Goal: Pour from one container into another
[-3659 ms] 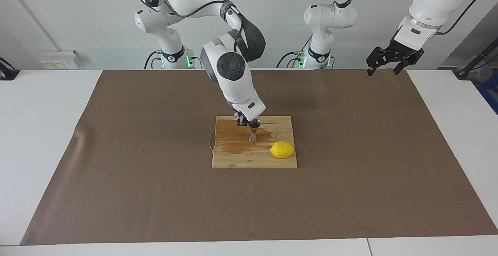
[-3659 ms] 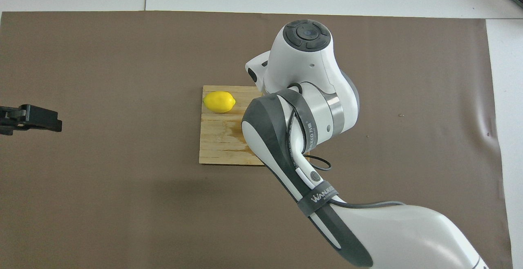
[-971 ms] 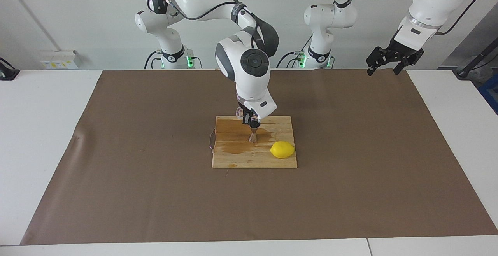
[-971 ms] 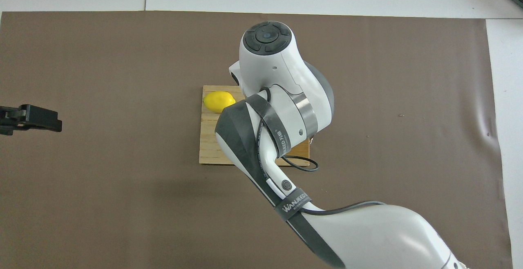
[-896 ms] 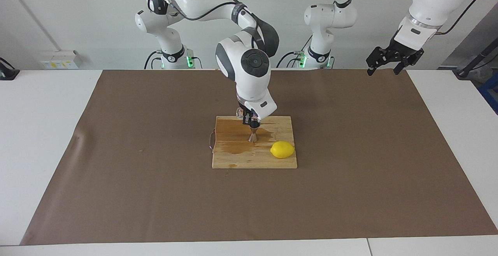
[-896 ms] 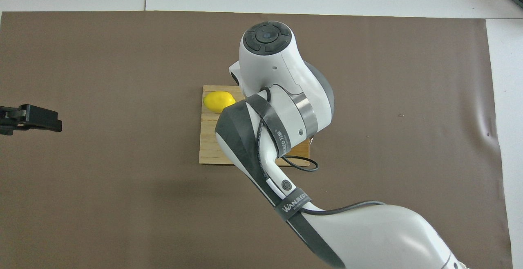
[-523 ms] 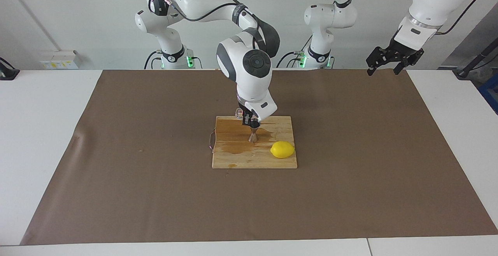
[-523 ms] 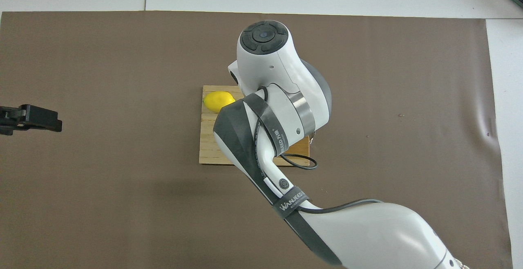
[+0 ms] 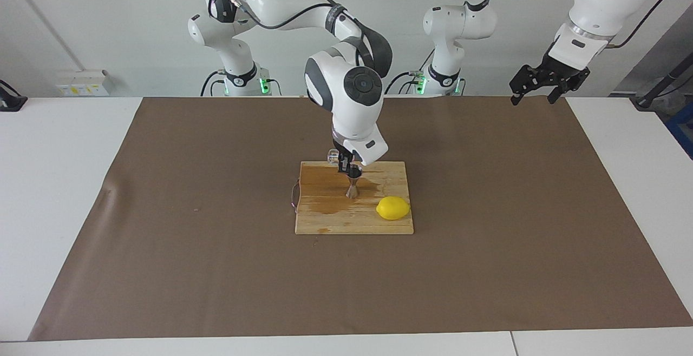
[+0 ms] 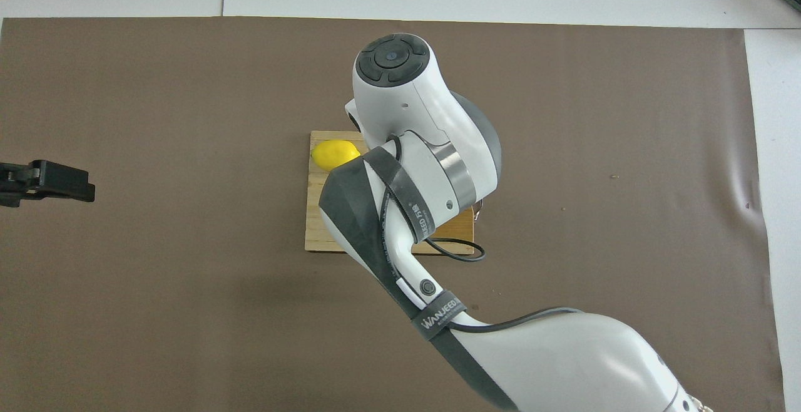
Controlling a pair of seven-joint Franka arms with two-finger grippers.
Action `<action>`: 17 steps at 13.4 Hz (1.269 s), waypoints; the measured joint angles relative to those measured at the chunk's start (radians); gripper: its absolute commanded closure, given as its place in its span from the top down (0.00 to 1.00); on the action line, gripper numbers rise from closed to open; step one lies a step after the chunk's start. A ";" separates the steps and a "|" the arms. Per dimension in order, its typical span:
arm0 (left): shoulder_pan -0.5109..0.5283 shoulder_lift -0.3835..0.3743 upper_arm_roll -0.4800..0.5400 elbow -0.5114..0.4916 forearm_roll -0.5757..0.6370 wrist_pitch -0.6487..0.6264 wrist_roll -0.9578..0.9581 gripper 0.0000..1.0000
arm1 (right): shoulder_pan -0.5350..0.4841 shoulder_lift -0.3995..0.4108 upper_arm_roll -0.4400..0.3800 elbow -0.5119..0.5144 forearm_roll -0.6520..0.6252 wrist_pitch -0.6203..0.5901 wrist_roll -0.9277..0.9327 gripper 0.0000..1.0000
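- Your right gripper (image 9: 346,165) hangs over the wooden board (image 9: 325,221), closed on the tiny clear glass cup (image 9: 332,156), which sits just above the steel jigger (image 9: 352,188).
- The jigger stands upright on the board's wet stain, with the lemon (image 9: 393,208) beside it, farther from the robots.
- Your left gripper (image 9: 547,81) waits with fingers spread and empty, raised over the brown mat (image 9: 514,226) at the left arm's end of the table.

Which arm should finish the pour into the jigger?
The right. Its end effector is shut on the glass cup directly over the jigger on the board. The left end effector waits open, high at the table's end.
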 measured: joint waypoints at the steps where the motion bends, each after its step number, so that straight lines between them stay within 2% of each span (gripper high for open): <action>1: 0.000 0.000 0.000 0.000 0.000 0.000 0.000 1.00 | 0.000 0.005 0.000 0.009 -0.001 -0.005 0.000 0.21; 17: 0.000 0.000 0.000 0.000 0.000 0.000 0.000 1.00 | 0.020 0.015 0.000 0.069 -0.041 -0.066 0.016 0.21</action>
